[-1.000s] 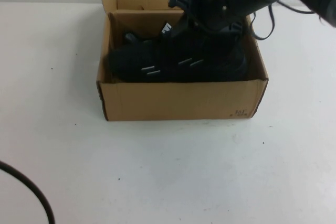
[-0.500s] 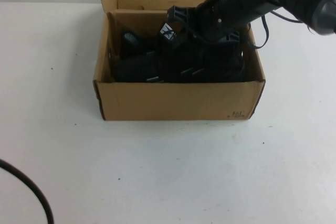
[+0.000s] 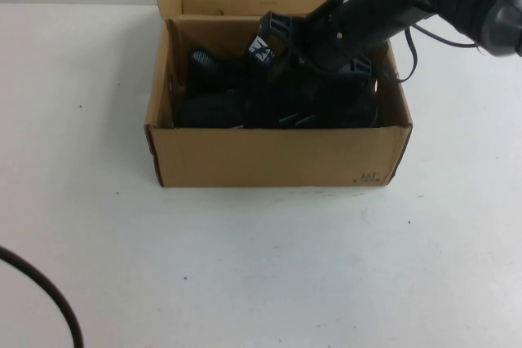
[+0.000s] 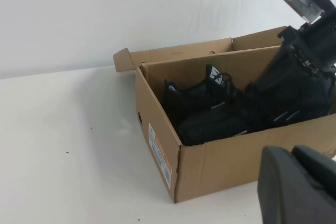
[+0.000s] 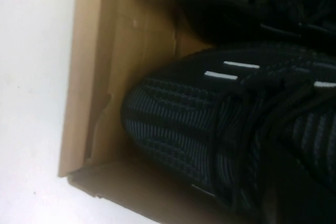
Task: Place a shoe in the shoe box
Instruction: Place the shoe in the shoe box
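Note:
The brown cardboard shoe box [image 3: 277,156] stands open at the table's middle back; it also shows in the left wrist view [image 4: 210,166] and the right wrist view [image 5: 94,77]. A black knit shoe [image 3: 236,110] with white dashes lies low inside along the front wall, also seen from both wrists [image 4: 220,124] [image 5: 178,119]. My right gripper [image 3: 314,55] reaches down into the box and is shut on this shoe's rear part. A second black shoe [image 3: 204,67] lies behind it. My left gripper [image 4: 299,182] is shut and empty, off to the box's left, outside the high view.
The box's lid flap [image 3: 236,2] stands up at the back. A black cable [image 3: 49,299] curves over the table's front left corner. White table top [image 3: 261,266] surrounds the box.
My right gripper has lowered the shoe a little further down in the box. The box shifted slightly left. The left arm has not moved.

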Robot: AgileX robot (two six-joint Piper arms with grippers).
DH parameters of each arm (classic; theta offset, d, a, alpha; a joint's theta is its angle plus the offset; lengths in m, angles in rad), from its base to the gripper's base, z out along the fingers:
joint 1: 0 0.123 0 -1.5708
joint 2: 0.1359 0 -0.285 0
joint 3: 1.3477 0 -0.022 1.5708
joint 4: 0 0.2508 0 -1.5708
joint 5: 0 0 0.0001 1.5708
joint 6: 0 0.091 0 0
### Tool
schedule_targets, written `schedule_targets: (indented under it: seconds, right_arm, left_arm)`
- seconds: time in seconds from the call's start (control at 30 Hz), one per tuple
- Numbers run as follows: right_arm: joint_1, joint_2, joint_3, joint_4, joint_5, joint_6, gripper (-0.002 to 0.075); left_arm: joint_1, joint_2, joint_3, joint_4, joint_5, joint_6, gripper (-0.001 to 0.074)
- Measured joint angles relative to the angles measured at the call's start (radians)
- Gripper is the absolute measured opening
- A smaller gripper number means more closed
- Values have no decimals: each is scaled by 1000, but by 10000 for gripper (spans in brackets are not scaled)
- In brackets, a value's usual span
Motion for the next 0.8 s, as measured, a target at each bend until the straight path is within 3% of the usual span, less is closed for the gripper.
schedule_targets:
  seconds: [0.47,0.63,0.8]
  right_arm:
    - [0,0,0,-26,26,-71,-6]
    - [0,9,0,-28,26,-8,-5]
    - [0,33,0,-2,20,73,77]
  left_arm:
    - [0,0,0,0,0,-6,-1]
    - [0,0,0,-2,0,-9,-1]
    - [0,0,0,-9,10,-9,-1]
